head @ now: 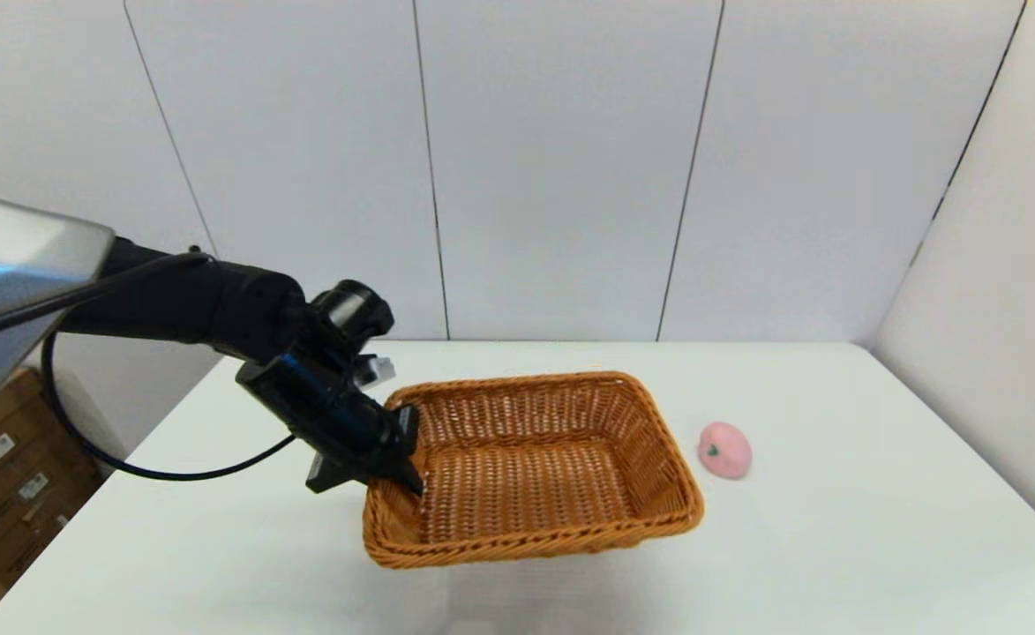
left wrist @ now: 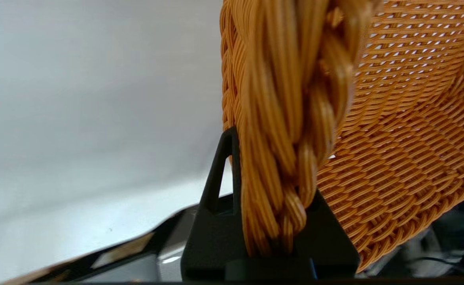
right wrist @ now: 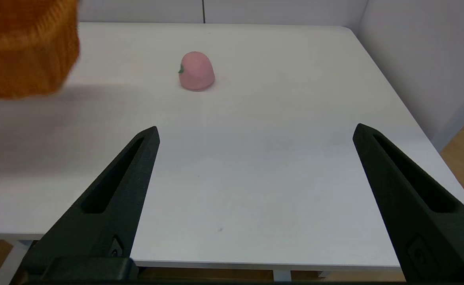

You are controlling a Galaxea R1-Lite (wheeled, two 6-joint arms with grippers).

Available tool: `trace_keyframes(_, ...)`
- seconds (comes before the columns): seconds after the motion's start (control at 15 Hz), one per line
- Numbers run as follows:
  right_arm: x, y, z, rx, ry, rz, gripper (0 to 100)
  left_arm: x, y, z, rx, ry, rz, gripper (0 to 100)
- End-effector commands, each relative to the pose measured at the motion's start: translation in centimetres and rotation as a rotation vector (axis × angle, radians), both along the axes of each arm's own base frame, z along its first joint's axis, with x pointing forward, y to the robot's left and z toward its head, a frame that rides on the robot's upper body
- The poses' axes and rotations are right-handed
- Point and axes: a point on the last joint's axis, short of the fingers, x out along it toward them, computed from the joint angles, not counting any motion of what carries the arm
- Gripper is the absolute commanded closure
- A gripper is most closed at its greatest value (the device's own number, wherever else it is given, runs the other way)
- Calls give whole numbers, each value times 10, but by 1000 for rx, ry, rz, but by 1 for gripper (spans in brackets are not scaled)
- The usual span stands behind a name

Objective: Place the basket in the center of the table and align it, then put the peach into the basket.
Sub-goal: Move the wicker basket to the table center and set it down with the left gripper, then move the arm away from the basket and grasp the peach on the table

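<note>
My left gripper (head: 398, 467) is shut on the braided rim of the orange-brown wicker basket (head: 526, 476), at its left short side. The basket hangs slightly tilted just above the white table (head: 835, 547), casting a shadow beneath. In the left wrist view the rim (left wrist: 287, 118) runs between my left gripper (left wrist: 275, 206) fingers. The pink peach (head: 725, 450) lies on the table just right of the basket, apart from it. In the right wrist view the peach (right wrist: 196, 71) sits ahead of my open right gripper (right wrist: 257, 128), which hovers near the table's front edge, with a basket corner (right wrist: 26, 51) beyond.
White wall panels close off the back and right sides of the table. Cardboard boxes (head: 5, 476) stand on the floor past the table's left edge. A black cable (head: 155, 472) loops below my left arm.
</note>
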Motion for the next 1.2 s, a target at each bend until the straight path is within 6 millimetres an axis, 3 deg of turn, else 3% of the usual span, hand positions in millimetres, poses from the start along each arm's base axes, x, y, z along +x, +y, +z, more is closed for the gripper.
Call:
trace_keyframes(0.07,0,0,0,0,4,0,0,2,-25,-29,34,53,-98,100)
trace_keyframes(0.4,1,0,0,-2,8,0,0,8,-35,-43,45,72,-122,100)
trace_keyframes(0.47,1,0,0,-2,8,2,0,8,-36,-43,45,70,-124,0)
trace_keyframes(0.8,0,0,0,-2,7,2,0,10,-27,-29,112,-12,-111,0)
trace_keyframes(1.07,0,0,0,-2,5,2,0,21,43,16,110,-164,-4,0)
trace_keyframes(1.2,0,0,0,-2,5,2,0,14,73,41,121,-192,29,0)
